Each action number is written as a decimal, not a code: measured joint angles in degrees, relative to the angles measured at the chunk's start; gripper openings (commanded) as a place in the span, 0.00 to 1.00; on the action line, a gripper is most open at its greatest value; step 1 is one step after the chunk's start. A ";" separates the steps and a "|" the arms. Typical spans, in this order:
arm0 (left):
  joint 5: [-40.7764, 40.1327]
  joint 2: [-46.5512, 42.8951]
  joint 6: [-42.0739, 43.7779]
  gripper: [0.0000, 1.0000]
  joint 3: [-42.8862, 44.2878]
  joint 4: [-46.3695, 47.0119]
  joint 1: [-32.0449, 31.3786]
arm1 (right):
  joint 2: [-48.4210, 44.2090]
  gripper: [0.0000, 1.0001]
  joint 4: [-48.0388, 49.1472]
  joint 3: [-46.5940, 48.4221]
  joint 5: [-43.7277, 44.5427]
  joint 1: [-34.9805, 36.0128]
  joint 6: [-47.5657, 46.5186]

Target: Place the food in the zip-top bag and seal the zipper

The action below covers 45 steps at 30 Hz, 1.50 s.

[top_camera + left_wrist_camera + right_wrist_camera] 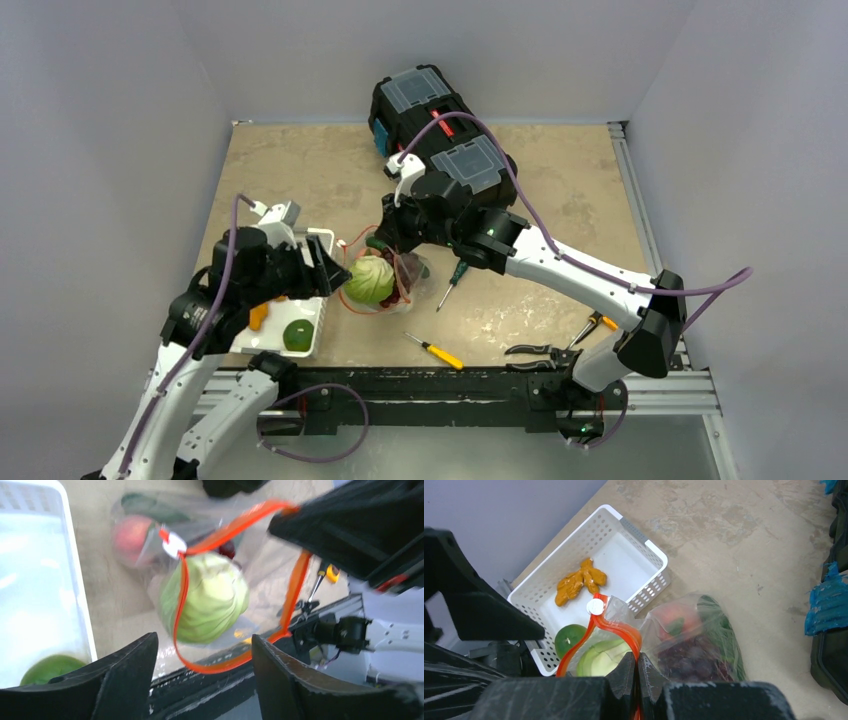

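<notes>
R gripper (638, 661) is pinched shut on the thin orange-red zipper (624, 630) of the clear, floppy plastic zip-top bag (659, 625). It holds the mouth up as a loop w/ the small white tab (595, 606) at the far end. The pale green cabbage (205, 605) sits at the bag mouth, framed by that loop. Deeper in: pink peach (130, 535), purple grapes (694, 660), dark cucumber (719, 625).

L gripper (204, 647) has its fingers spread apart w/ the zipper between them, just beside the cabbage.

The white slotted plastic basket (569, 550) (right beside the bag) holds a knobby orange-yellow ginger root and a green round fruit (569, 637). The bag lies on the tan table (300, 170), between basket and black toolbox (440, 120).
</notes>
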 measured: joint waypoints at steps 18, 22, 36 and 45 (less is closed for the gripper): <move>14.49 -4.79 -9.03 0.21 -21.99 9.40 0.00 | 0.00 0.00 0.11 -0.26 -0.63 0.00 0.02; 14.19 -2.34 -8.07 0.00 -18.86 9.01 0.00 | 0.00 0.00 0.11 -0.26 -0.63 0.00 0.02; 14.25 -8.74 -8.68 0.00 -11.13 8.13 -0.02 | -0.55 0.00 0.17 -0.22 1.95 0.00 -0.90; 11.89 -6.82 -8.70 0.02 -15.80 5.14 0.00 | -0.55 0.00 0.07 -0.66 2.03 0.02 -1.01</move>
